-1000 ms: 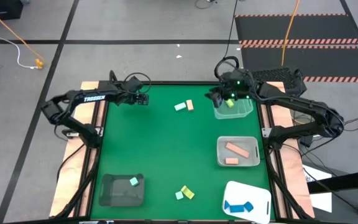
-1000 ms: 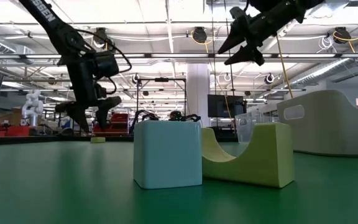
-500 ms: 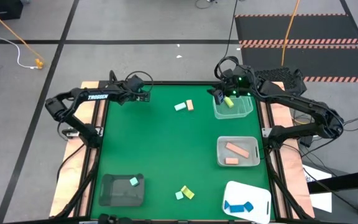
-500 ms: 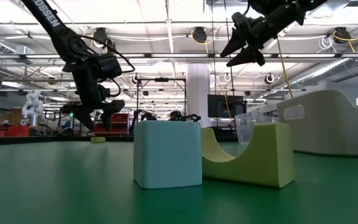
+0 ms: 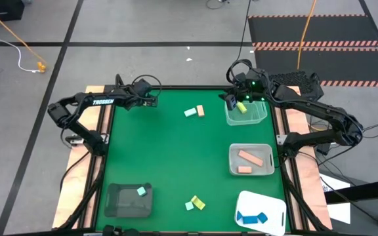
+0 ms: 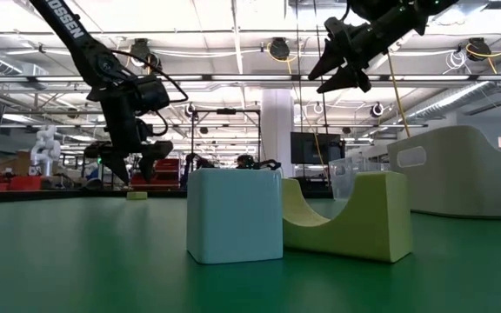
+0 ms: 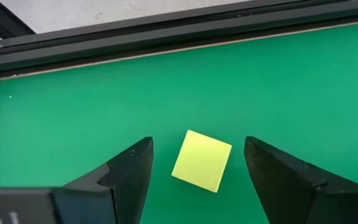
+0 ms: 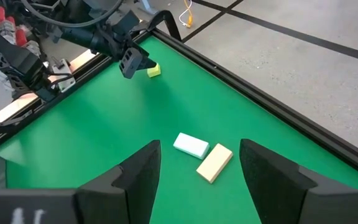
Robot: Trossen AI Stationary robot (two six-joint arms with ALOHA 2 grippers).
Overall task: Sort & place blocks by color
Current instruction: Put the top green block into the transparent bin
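Alignment between the left gripper (image 7: 197, 180) and the small yellow cube (image 7: 202, 160) is what the coming move turns on: in the left wrist view the cube lies on the green table (image 7: 303, 81) directly ahead of the gripper, in the gap between its two dark fingers (image 7: 129, 171), with clear space on either side and no contact visible. The cube sits turned a little, so its faces meet the fingers at a slight skew; being near square it has no long axis to speak of. The fingers stand wide apart and hold nothing. In the low view the left gripper hangs above the table, so, as a judgement, a straight descent with perhaps a small wrist twist would bring the cube between the pads. The right gripper (image 8: 197, 186) is well apart from this cube, raised beside the clear tray (image 5: 247, 113) that holds a yellow-green piece; its fingers are also spread and empty. Ahead of it on the table lie a mint bar (image 8: 190, 145) and a tan bar (image 8: 214, 163), touching at a corner, far closer to it than to the left gripper.
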